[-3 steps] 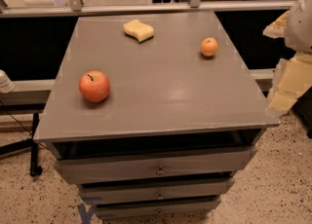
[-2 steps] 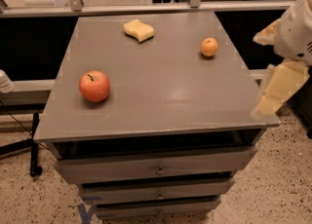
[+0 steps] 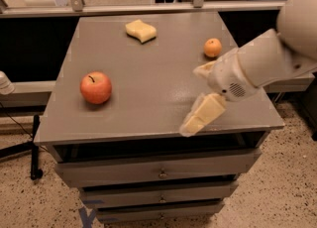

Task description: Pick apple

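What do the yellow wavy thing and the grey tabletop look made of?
Pale yellow wavy block: probably soft foam sponge, matte, rounded edges. Flat grey tabletop: smooth painted metal or laminate, perhaps; faint sheen. The cream claw hangs open over the front right, apart from the round red apple.

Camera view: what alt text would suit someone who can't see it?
A white robot arm's open gripper hovers over the right front of a grey drawer cabinet, far from the red apple at left; an orange and a yellow sponge lie farther back.
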